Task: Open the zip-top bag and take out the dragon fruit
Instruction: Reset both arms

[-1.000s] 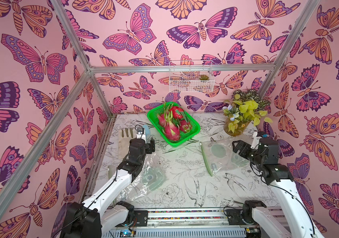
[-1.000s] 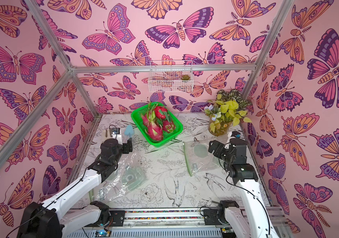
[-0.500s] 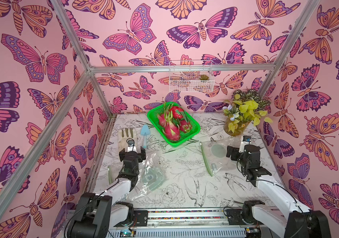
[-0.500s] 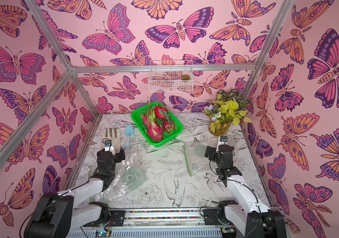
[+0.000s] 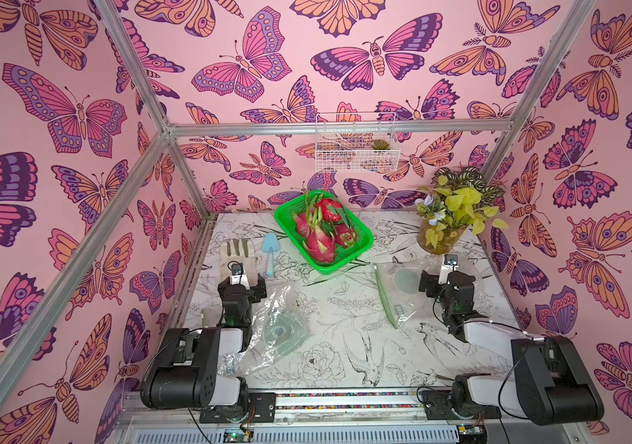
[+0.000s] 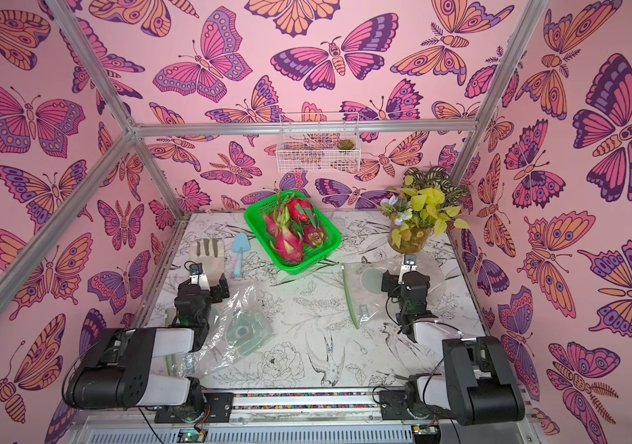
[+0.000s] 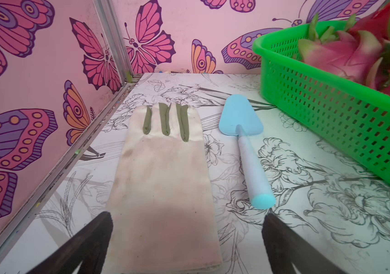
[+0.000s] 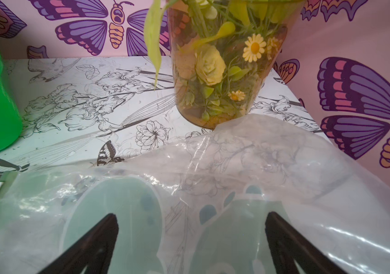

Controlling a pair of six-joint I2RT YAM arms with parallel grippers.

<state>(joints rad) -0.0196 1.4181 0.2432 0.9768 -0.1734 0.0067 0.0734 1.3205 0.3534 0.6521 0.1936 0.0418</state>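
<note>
Several magenta dragon fruits [image 5: 320, 234] [image 6: 289, 240] [image 7: 345, 54] lie in a green basket [image 5: 362, 246] [image 6: 331, 246] [image 7: 331, 106] at the back. Two clear zip-top bags lie on the table. One is crumpled at the left [image 5: 281, 326] [image 6: 243, 330]. The other, with a green zip strip, lies flat at the right [image 5: 402, 292] [image 6: 368, 292] [image 8: 260, 161]. No fruit shows inside either. My left gripper [image 5: 242, 282] [image 6: 206, 286] [image 7: 188, 217] is open over a beige glove [image 7: 165, 178], holding nothing. My right gripper [image 5: 447, 278] [image 6: 404, 280] [image 8: 191, 215] is open and empty above the right bag.
A light blue trowel [image 5: 269, 250] [image 7: 248, 147] lies between glove and basket. A glass vase of flowers [image 5: 443, 234] [image 8: 224, 71] stands at the back right, touching the right bag's far edge. A white wire basket [image 5: 356, 150] hangs on the back wall.
Both arms have folded back toward their bases. The left gripper moved from beside the trowel to over the glove, and its jaws widened. The right gripper stayed open above the right bag.
</note>
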